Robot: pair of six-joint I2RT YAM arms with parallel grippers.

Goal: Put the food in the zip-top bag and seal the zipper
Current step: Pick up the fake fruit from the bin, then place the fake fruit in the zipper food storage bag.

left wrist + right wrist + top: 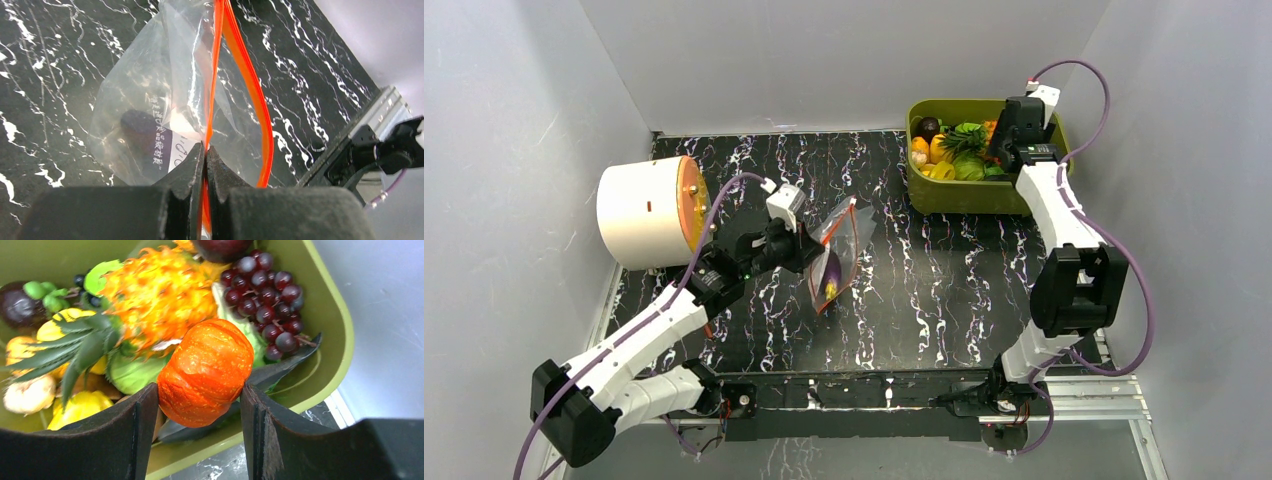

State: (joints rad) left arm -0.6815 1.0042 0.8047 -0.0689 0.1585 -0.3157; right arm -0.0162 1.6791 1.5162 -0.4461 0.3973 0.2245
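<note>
The clear zip-top bag (842,240) stands mid-table, held up by my left gripper (205,147), which is shut on the orange-red zipper (250,85) at the bag's mouth. The mouth gapes open beside the pinch. A dark purple piece of food (137,125) lies inside the bag. My right gripper (200,390) hangs over the green bin, shut on an orange-red round piece (205,372) with both fingers against its sides. Dark purple grapes (267,295), a maroon fruit (220,247) and yellow pieces (80,407) lie below in the bin.
The olive-green bin (984,197) sits at the back right, its rim (332,315) just under my right fingers. A white cylinder with an orange face (639,212) lies at the back left, close to the left arm. Grey walls enclose the table.
</note>
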